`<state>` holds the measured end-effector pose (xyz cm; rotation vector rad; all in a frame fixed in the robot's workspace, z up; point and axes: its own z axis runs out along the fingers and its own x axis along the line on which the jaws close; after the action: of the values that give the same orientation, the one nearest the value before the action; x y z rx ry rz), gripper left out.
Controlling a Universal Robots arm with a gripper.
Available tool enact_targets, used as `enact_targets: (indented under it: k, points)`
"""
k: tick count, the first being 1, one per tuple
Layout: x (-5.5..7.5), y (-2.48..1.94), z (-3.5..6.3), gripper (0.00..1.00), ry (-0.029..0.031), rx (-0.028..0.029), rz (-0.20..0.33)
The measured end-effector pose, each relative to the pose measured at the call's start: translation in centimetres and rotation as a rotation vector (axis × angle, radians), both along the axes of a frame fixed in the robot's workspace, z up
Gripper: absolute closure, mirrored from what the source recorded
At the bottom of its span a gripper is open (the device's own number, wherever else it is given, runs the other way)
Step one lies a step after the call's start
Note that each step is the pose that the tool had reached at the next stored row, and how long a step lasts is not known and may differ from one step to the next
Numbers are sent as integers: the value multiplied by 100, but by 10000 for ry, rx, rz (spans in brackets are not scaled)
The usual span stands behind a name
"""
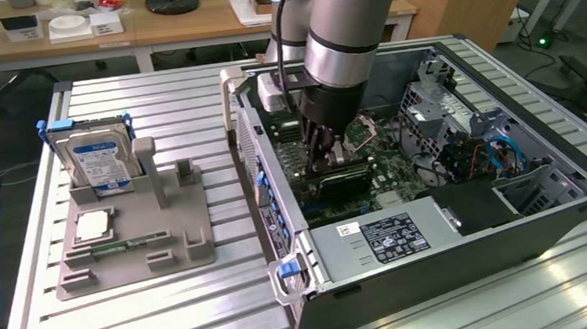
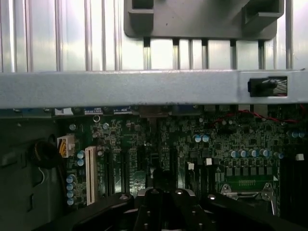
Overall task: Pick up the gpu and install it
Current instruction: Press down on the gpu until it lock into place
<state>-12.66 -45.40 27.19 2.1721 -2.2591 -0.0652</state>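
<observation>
1. Hard drive (image 1: 101,165) in the grey holder: blue and white label; print not legible.
2. Power supply (image 1: 383,240) in the computer case: black label with white print and a small white sticker; wording not legible.
3. No other readable marking.

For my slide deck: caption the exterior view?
Gripper lowered shut into the open computer case, at the gpu on the motherboard.

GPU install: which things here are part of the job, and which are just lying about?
In the job:
- gpu, on the motherboard
- gripper, shut, down at the gpu
- computer case, open
- motherboard

Lying about:
- hard drive, upright in the grey holder
- processor chip
- memory stick
</observation>
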Motion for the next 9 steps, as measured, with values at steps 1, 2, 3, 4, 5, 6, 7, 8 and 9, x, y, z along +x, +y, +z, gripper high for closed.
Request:
enact_targets:
  k: [1, 2, 3, 4, 5, 6, 7, 8, 9]
  points:
    - [0, 1, 0, 89, -140, 5, 13]
    - [0, 2, 0, 89, -252, 10, 28]
    - [0, 2, -1, 89, -312, 15, 54]
    - [1, 2, -1, 89, -322, 18, 78]
    - [1, 2, -1, 89, -322, 17, 84]
    - [1, 2, -1, 89, -322, 17, 85]
    - [0, 2, 0, 89, -321, 15, 89]
    - [0, 2, 0, 89, -321, 15, 94]
    - [0, 2, 0, 89, -322, 15, 95]
